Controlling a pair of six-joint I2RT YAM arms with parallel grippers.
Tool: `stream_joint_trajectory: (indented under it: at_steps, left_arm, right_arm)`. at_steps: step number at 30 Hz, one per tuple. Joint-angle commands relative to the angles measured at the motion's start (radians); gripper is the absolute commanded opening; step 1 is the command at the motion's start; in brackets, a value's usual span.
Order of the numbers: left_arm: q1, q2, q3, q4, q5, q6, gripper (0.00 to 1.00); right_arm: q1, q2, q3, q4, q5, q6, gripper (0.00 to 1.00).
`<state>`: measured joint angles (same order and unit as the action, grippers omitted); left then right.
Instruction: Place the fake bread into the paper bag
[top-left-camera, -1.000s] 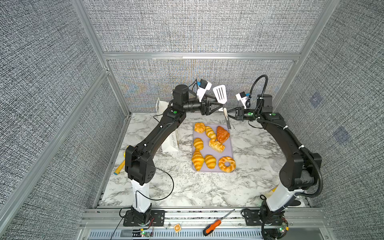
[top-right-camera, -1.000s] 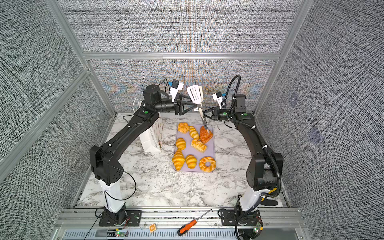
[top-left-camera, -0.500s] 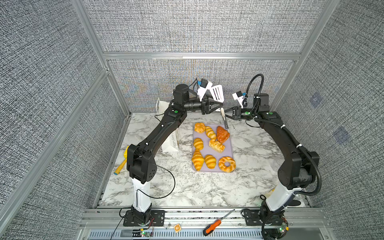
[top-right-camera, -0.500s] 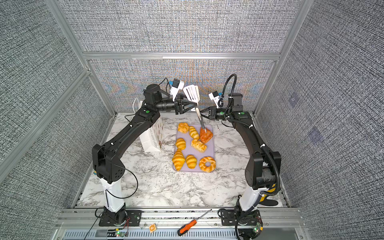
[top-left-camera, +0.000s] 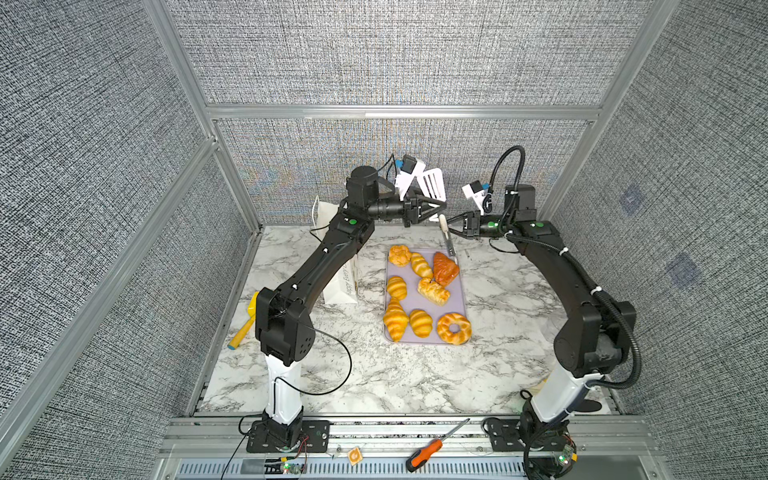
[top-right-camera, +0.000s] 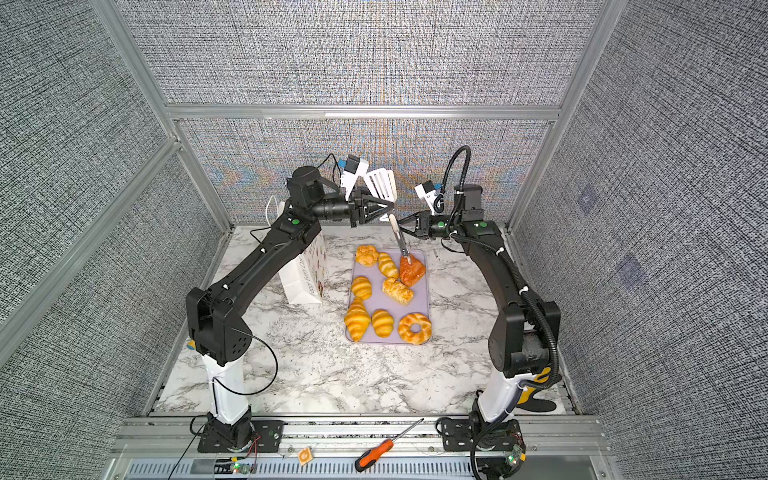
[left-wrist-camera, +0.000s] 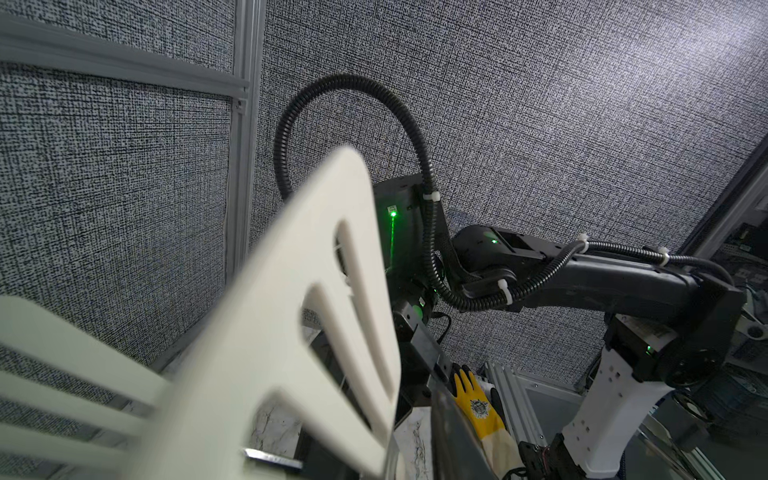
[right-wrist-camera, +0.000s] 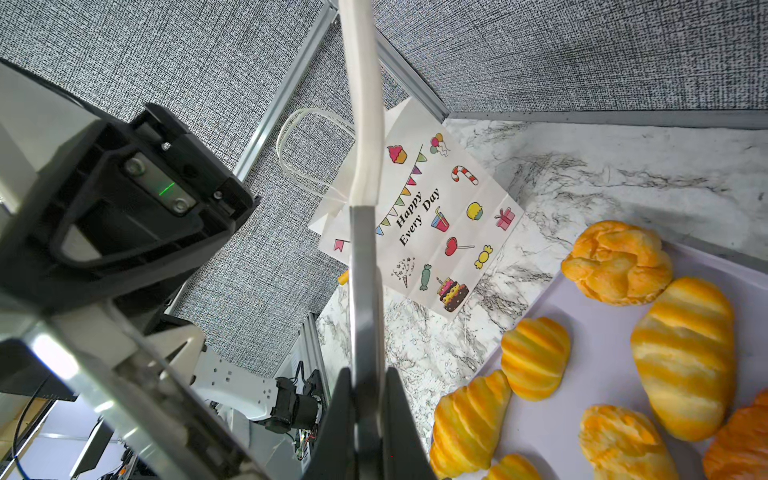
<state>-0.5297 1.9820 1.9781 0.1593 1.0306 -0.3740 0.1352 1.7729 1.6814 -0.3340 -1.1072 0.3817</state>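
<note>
The fake bread lies on a lilac tray (top-left-camera: 457, 298): several golden croissants, a bun (top-left-camera: 400, 254), a puff (top-left-camera: 433, 291), a ring doughnut (top-left-camera: 454, 328) and a darker croissant (top-right-camera: 412, 270). Left of the tray stands the white paper bag (top-right-camera: 305, 278), partly under my left arm; its pictured face (right-wrist-camera: 436, 216) shows in the right wrist view. High over the tray's far end, my right gripper (right-wrist-camera: 366, 374) is shut on the grey handle of a white slotted spatula (top-right-camera: 381, 185). My left gripper (top-right-camera: 390, 206) has closed in just below the blade (left-wrist-camera: 291, 332); its hold is unclear.
A yellow scoop (top-left-camera: 245, 326) lies at the table's left edge. An orange-handled screwdriver (top-left-camera: 428, 453) rests on the front rail. A yellow glove (left-wrist-camera: 473, 399) sits by the right arm's base. The grey walls stand close behind both grippers.
My left gripper's jaws have narrowed around the spatula below its blade. The right gripper and spatula have shifted slightly left towards it. The bread and bag have not moved.
</note>
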Motion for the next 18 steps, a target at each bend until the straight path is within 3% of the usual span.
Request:
stream_joint_trajectory:
  at_steps: [1,18]
  left_arm:
    - [0.000,0.001,0.008,0.044,0.024,-0.014,0.26]
    - [0.003,0.001,-0.023,0.213,0.076,-0.113,0.04]
  right_arm:
    - [0.001,-0.004,0.014,0.007,-0.023,0.001,0.00]
    - [0.007,-0.006,0.015,0.052,-0.036,0.028,0.01]
